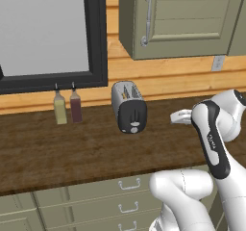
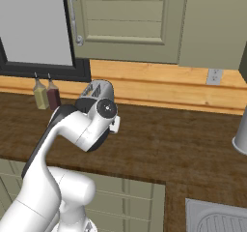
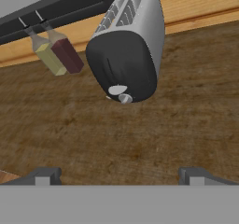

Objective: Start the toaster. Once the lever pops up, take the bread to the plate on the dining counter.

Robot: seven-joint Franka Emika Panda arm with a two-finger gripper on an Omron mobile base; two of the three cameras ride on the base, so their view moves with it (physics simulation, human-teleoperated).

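The toaster (image 1: 129, 107) is standing upright on the table (image 1: 57, 148), close to its back edge, with its black face turned toward the table's front edge. Two slim bottles (image 1: 67, 107) are standing just to its left along the same back edge. The jaws are hanging released above the table, apart from the toaster, grasping nothing.

Dark wooden worktop (image 1: 57, 148) over grey-green drawers (image 1: 96, 196), black-framed window (image 1: 48, 32), green wall cupboard (image 1: 182, 20), orange plank wall (image 1: 163, 76).
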